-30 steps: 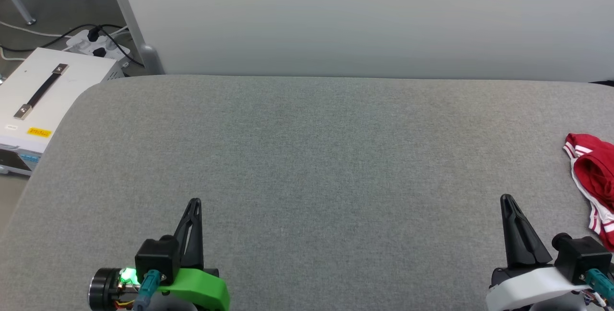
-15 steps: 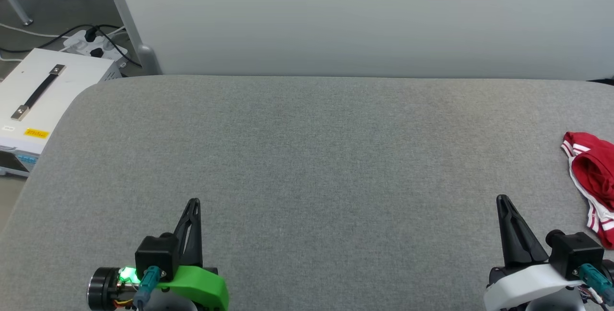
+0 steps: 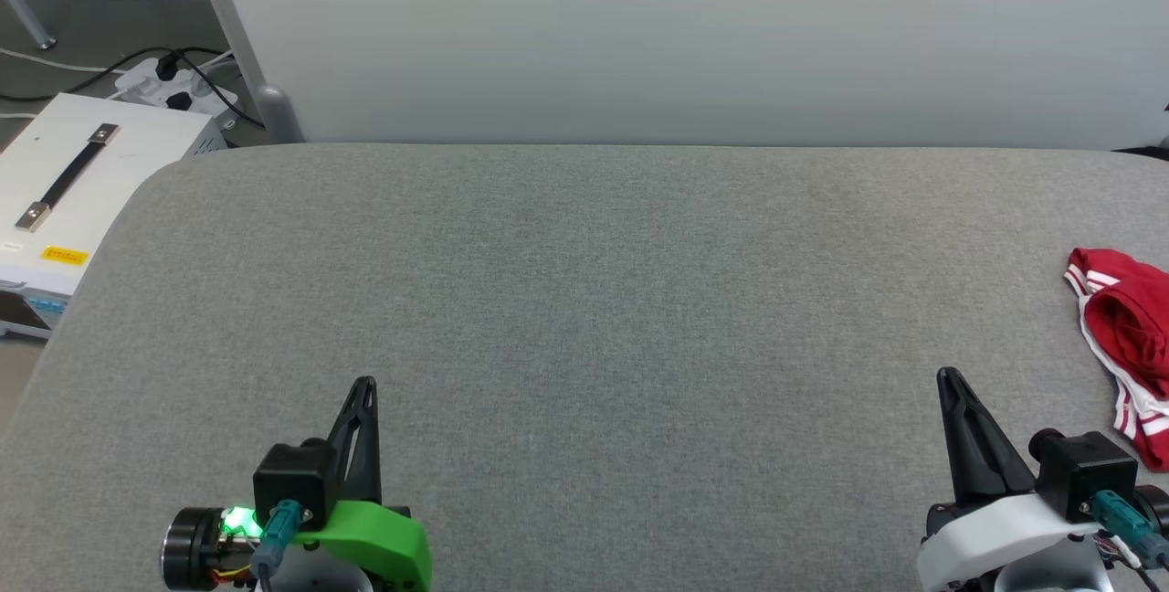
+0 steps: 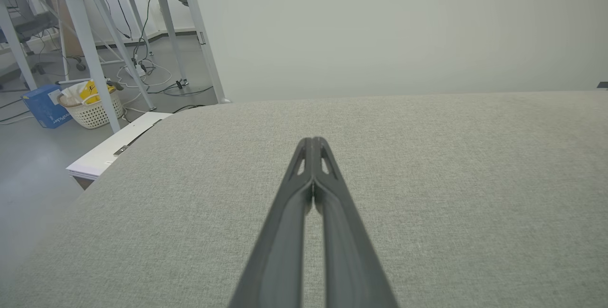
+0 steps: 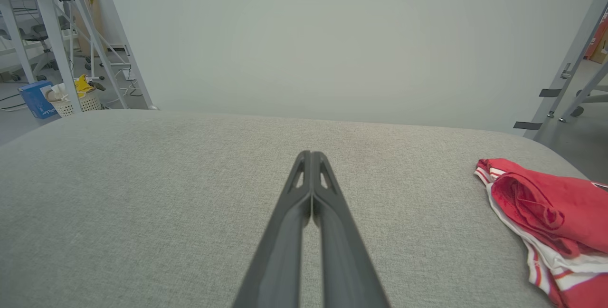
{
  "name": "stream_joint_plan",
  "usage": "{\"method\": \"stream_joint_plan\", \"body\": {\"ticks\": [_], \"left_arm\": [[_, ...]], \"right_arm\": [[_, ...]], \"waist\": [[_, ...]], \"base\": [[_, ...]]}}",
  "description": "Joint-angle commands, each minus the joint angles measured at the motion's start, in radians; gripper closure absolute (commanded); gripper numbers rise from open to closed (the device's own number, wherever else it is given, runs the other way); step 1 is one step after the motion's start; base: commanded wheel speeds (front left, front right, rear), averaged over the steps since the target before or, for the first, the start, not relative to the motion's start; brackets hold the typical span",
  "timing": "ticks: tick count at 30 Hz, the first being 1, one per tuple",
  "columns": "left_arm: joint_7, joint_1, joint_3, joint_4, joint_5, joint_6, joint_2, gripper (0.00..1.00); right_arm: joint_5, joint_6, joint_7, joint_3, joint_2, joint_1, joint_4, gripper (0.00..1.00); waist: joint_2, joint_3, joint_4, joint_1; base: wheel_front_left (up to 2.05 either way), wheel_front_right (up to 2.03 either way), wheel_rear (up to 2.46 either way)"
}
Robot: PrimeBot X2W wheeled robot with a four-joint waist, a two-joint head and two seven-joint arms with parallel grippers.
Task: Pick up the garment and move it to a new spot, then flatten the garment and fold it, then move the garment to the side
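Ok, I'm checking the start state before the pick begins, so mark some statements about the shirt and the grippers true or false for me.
1. The garment lies bunched up on the right side of the grey surface. True.
2. The right gripper is holding the garment. False: it is shut on nothing and sits apart from the garment, to its left.
3. The left gripper has its fingers spread wide. False: its fingers are pressed together, holding nothing.
4. A white case with a dark handle sits beyond the grey surface's left corner. True.
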Motion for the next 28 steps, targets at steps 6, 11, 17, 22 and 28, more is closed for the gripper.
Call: {"method": "stream_joint_plan", "body": {"ticks": [6,11,17,22,28], "left_arm": [[0.015,-0.028,0.009,-0.01,0.012,-0.002,-0.006,1.0],[0.025,-0.03,0.013,-0.013,0.014,-0.003,-0.007,1.0],[0.037,-0.033,0.017,-0.017,0.016,-0.003,-0.008,1.0],[0.048,-0.036,0.021,-0.02,0.018,-0.003,-0.01,1.0],[0.06,-0.038,0.025,-0.023,0.02,-0.003,-0.011,1.0]], "right_arm": [[-0.016,-0.001,0.016,0.005,0.001,-0.026,0.005,1.0],[-0.023,-0.001,0.026,0.006,0.001,-0.031,0.007,1.0],[-0.032,-0.001,0.038,0.008,0.001,-0.037,0.008,1.0],[-0.039,-0.001,0.049,0.009,0.001,-0.042,0.01,1.0],[-0.047,-0.001,0.062,0.011,0.001,-0.048,0.011,1.0]], "waist": [[0.0,0.001,-0.003,0.0],[0.0,0.001,-0.005,0.0],[0.0,0.002,-0.008,0.0],[0.0,0.003,-0.01,0.0],[0.0,0.003,-0.012,0.0]], "base": [[0.0,0.0,0.0],[0.0,0.0,0.0],[0.0,0.0,0.0],[0.0,0.0,0.0],[0.0,0.0,0.0]]}}
